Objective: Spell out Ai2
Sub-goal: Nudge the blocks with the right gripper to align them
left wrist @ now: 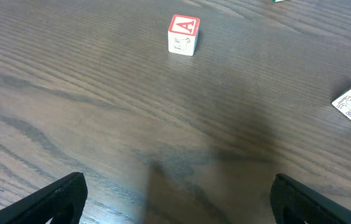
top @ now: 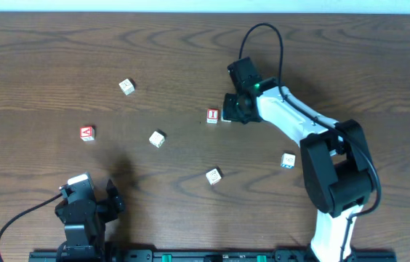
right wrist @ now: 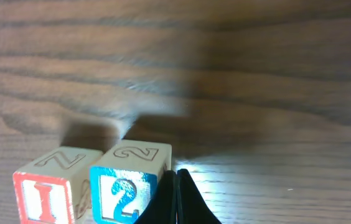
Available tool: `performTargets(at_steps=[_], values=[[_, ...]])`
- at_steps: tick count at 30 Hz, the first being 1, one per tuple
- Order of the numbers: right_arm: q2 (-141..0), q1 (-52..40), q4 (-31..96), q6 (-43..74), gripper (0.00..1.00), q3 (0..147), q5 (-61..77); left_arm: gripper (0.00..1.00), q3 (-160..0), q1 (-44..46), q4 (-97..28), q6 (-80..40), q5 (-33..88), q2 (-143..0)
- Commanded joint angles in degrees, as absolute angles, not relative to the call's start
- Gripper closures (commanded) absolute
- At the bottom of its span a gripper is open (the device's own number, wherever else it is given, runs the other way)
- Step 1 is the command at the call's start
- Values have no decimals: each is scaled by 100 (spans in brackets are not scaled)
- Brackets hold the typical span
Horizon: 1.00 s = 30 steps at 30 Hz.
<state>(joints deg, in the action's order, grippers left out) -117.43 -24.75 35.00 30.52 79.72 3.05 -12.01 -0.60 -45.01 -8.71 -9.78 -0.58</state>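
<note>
I block (right wrist: 45, 186) and 2 block (right wrist: 129, 180) sit side by side, a small gap between them, letters up, mid table (top: 190, 44). Right gripper (right wrist: 176, 177) is down just beside the 2's outer face, fingers pinched together and holding nothing; cannot tell if it touches. A block (top: 87, 133) lies alone, well apart from the pair, ahead of the left gripper (left wrist: 178, 186), whose fingers are spread wide and empty. 4 spare blocks (top: 157, 138) are scattered around. Blocks look like small wooden cubes, so probably light, stiff, not fragile, and likely to slide on the smooth wood. Best hold on A: 2 opposite side faces, centred, letter kept up, then place on I's free side.
</note>
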Motion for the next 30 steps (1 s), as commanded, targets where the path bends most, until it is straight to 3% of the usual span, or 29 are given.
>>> performTargets(at_steps=[1,30], values=[[-11804,-2515,3494,2969,99,7931,327,5,-1057,-73,-4733,-790,-998,-27],[-11806,-2517,3352,2602,98,7931,495,5,-1057,-73,-4731,-790,-998,-27]])
